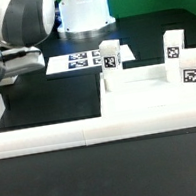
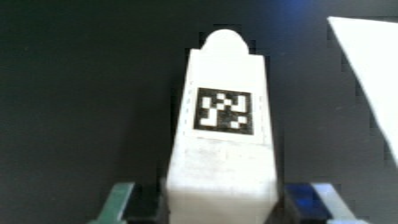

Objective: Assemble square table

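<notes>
From the wrist view I see my jaws clamped on a white tagged leg block (image 2: pixel 224 125), held above the dark table (image 2: pixel 71 100). The square slab (image 1: pixel 147 104) lies against the border rail (image 1: pixel 52 141), with other leg blocks standing on it.

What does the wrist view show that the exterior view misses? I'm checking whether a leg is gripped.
Only the wrist view shows a tagged leg block held between the gripper fingers, which sit at its sides. Only the exterior view shows the tabletop slab carrying three leg blocks, the marker board and the border rail. Both share the dark table; the white corner in the wrist view cannot be identified.
</notes>
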Available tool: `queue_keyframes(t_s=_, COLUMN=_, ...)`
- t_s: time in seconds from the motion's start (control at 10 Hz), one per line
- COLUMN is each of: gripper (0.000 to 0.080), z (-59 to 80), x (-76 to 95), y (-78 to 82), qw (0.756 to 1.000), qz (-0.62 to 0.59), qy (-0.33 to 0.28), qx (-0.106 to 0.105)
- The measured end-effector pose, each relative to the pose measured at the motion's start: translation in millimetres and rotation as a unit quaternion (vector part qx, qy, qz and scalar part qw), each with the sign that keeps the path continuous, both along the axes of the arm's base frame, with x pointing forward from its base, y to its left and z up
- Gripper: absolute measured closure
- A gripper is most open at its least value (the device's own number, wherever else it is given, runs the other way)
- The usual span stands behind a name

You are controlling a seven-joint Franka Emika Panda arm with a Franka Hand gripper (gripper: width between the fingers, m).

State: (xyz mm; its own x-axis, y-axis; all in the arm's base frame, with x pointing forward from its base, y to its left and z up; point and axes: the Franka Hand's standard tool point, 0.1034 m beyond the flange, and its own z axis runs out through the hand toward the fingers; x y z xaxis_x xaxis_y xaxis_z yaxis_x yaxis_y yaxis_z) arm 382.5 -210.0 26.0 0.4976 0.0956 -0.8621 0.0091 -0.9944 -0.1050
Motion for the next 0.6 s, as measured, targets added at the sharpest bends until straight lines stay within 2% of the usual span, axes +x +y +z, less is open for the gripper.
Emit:
queue_keyframes(t_s=0.4, gripper=0.0514, z=69.4, x=32.7, y=19.8, qw=1.000, qz=-0.002, qy=-0.013, qx=0.012)
queue_keyframes(t_s=0.5, gripper=0.0514, z=80.7, x=39.7, y=22.4, qw=1.000, qz=0.001, qy=-0.027, qx=0.013)
queue_keyframes(t_s=0.6, gripper=0.0514, z=79.8, x=39.4, y=21.8, qw=0.999, qz=0.001, qy=-0.030, qx=0.013)
